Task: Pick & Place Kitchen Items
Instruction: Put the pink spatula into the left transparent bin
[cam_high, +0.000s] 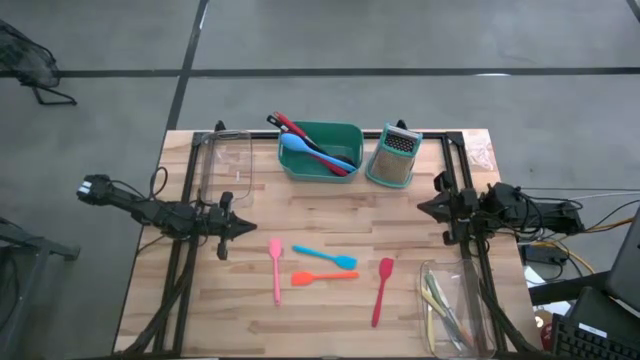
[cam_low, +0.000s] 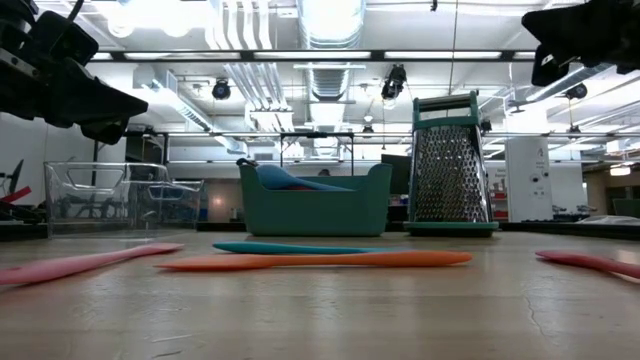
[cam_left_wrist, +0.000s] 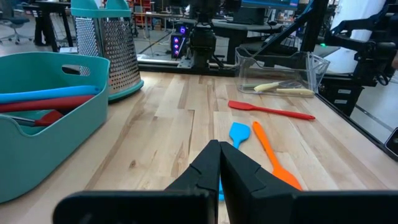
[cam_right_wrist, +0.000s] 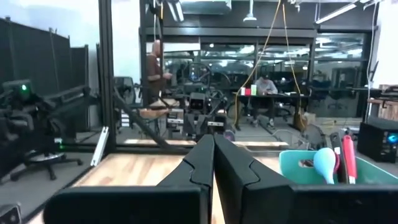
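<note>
On the wooden table (cam_high: 330, 320), four utensils lie loose near the front centre: a pink spatula (cam_high: 276, 268), a blue spatula (cam_high: 326, 257), an orange spatula (cam_high: 322, 277) just beside it, and a red spatula (cam_high: 382, 290) farther toward the right arm. At the back, the teal tub (cam_high: 320, 150) already holds several: a blue spoon (cam_high: 300, 147), a red-handled piece and something dark, tips sticking out past the rim. Steel box grater (cam_high: 392, 155) stands upright just beside the tub. Clear bin (cam_high: 455, 310) at front right holds pale yellow utensils; a second clear bin (cam_high: 226, 163) at back left looks empty. Left gripper (cam_high: 243, 228) hangs above the table at the left edge, fingers together, carrying nothing. Right gripper (cam_high: 424, 208) likewise at the right edge, fingers pressed together, empty. Judgement: sorting is partway, some items binned, four left on the boards; no pick under way.
</note>
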